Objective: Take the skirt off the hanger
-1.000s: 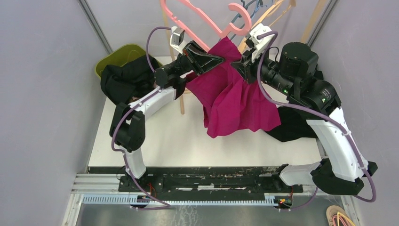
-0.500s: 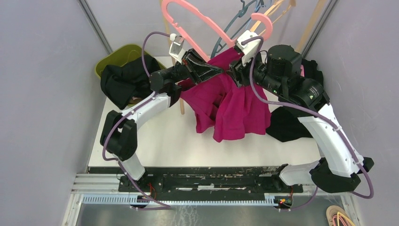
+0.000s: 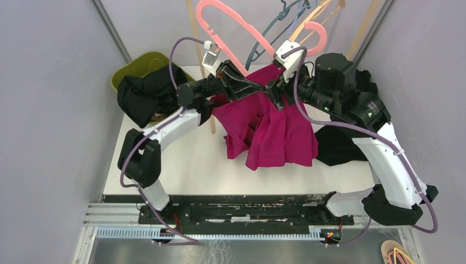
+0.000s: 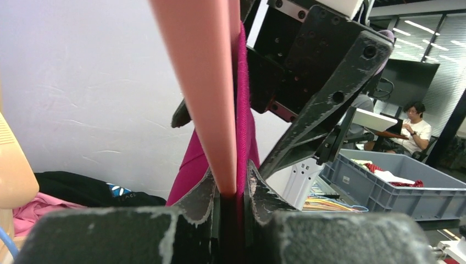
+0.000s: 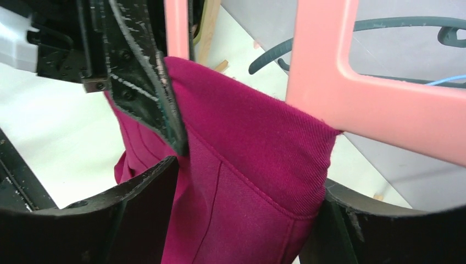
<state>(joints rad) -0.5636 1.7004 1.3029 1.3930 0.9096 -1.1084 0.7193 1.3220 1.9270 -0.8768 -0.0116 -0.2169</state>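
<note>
Hanging from the pink hanger (image 5: 351, 93) above the worktop's (image 3: 181, 159) far edge, the skirt (image 3: 275, 132) is not yet off. The left gripper's (image 4: 229, 184) jaws pinch the skirt's fabric beside the hanger bar. The right gripper's (image 5: 247, 187) jaws bracket the waistband, though I cannot tell whether they squeeze it.

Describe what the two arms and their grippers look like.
The left arm and right arm have white shell links between black joints and bases. Each carries a purple cable looping up to a white wrist camera housing. The left gripper and right gripper have black angular fingers, scuffed with chipped paint.
</note>
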